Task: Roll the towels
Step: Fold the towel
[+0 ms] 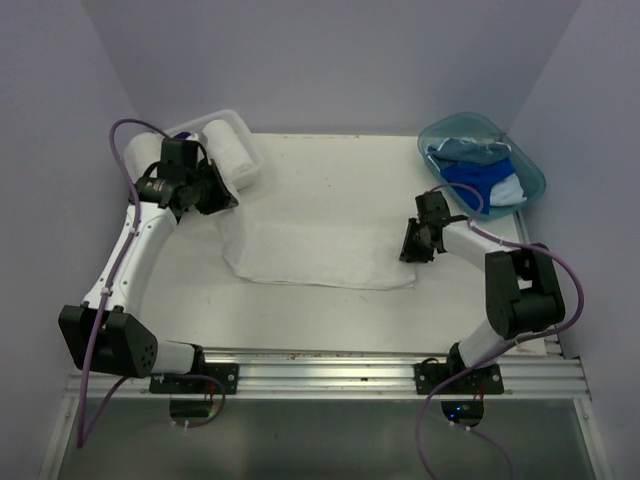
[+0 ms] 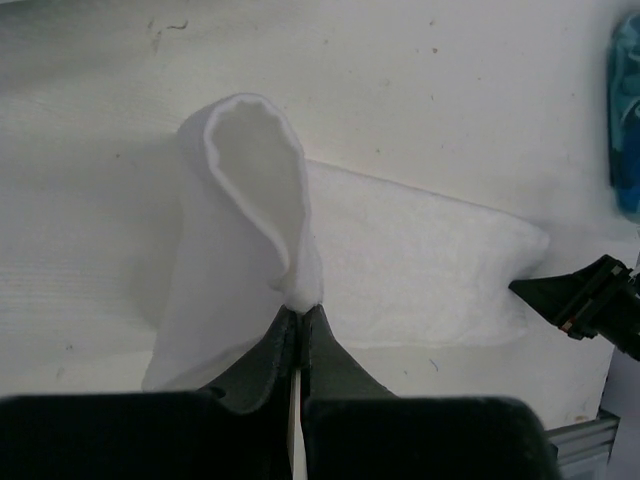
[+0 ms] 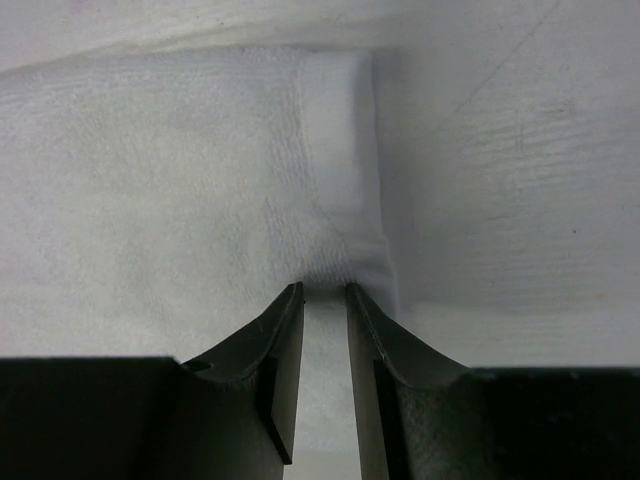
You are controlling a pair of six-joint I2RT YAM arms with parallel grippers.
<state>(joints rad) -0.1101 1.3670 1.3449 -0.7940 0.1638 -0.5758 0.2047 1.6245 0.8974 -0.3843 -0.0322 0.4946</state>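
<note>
A white towel [image 1: 320,255] lies spread flat across the middle of the table. My left gripper [image 1: 222,205] is shut on its far-left corner. In the left wrist view that corner rises from the jaws [image 2: 300,308] as a folded loop of the towel [image 2: 250,190]. My right gripper [image 1: 412,250] is at the towel's right edge. In the right wrist view its jaws [image 3: 325,288] stand narrow, with the towel [image 3: 170,170] lying loose at their tips. Blue and pale blue towels [image 1: 480,178] lie heaped in the teal tub.
A white lattice basket [image 1: 252,160] at the back left holds rolled white towels [image 1: 226,148]. The translucent teal tub [image 1: 530,172] stands at the back right. The right gripper [image 2: 580,297] shows at the right edge of the left wrist view. Walls close in on three sides.
</note>
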